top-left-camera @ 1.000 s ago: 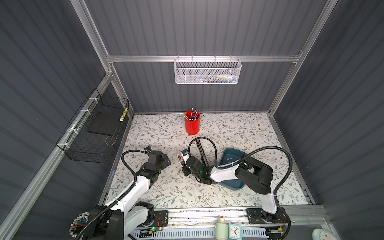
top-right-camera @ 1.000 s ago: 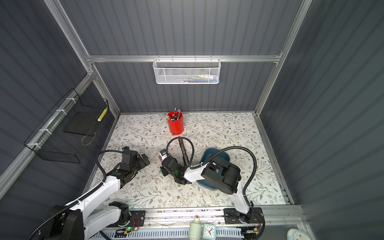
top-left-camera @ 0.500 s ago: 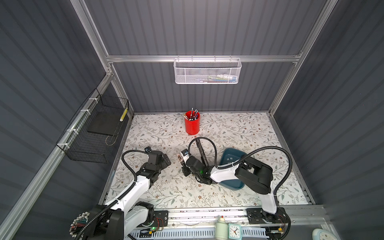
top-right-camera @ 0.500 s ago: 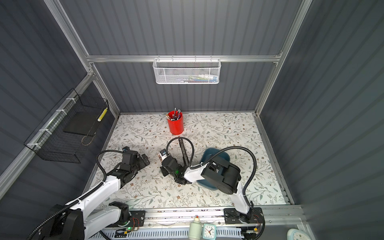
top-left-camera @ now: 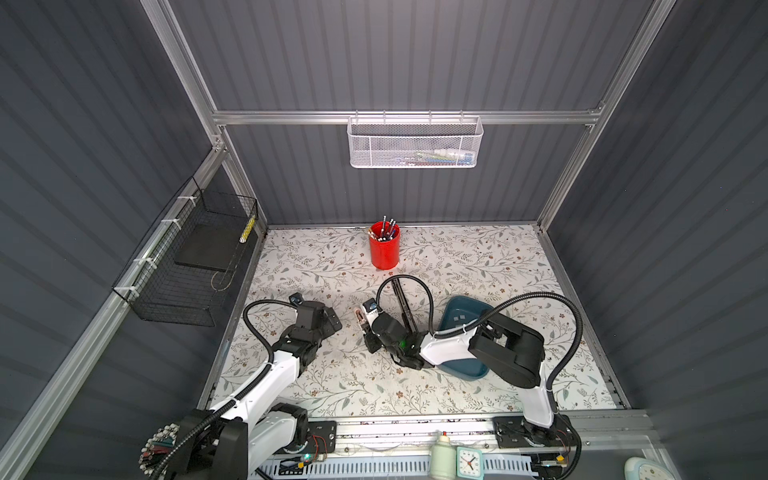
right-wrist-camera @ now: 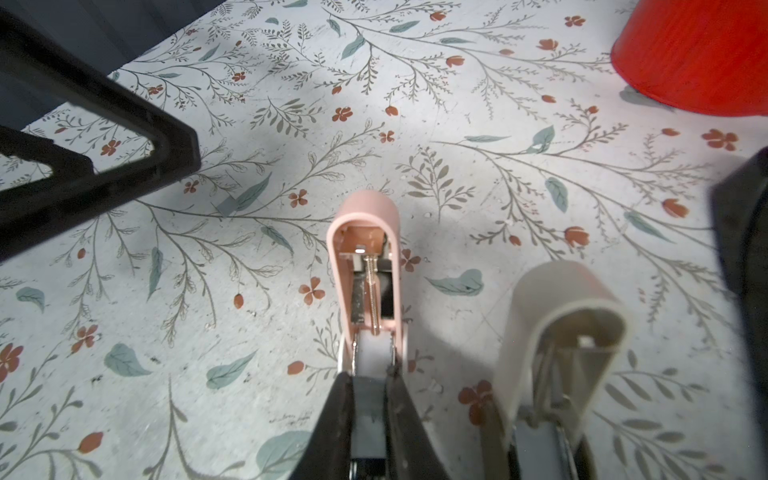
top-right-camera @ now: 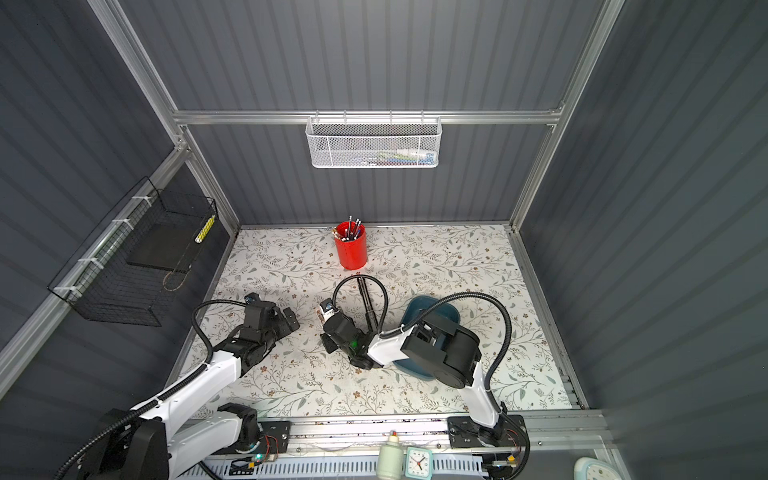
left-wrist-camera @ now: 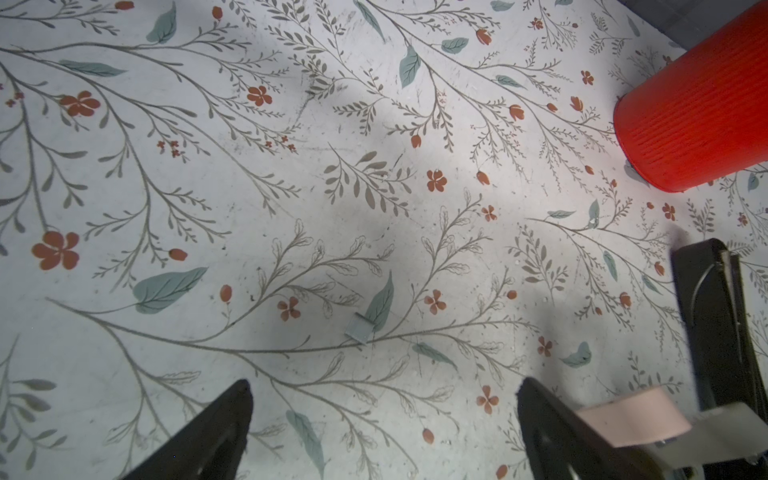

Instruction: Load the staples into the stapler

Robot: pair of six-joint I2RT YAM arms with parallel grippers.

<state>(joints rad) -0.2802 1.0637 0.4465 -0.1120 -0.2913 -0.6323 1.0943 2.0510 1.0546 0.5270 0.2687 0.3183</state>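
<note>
While the R end effector pinches the opened pink stapler at its rear, the L end effector hangs spread wide over one staple strip, flat on the worktop. More staples in the blue tray; red cup at the back.

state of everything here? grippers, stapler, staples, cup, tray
left gripper: open, holding nothing
right gripper: shut on the stapler
stapler: flipped open, inner spring showing
staple strip: lying flat, loose, not gripped
red cup: upright, pens inside
blue tray: right way up, partly hidden by the right arm
</note>
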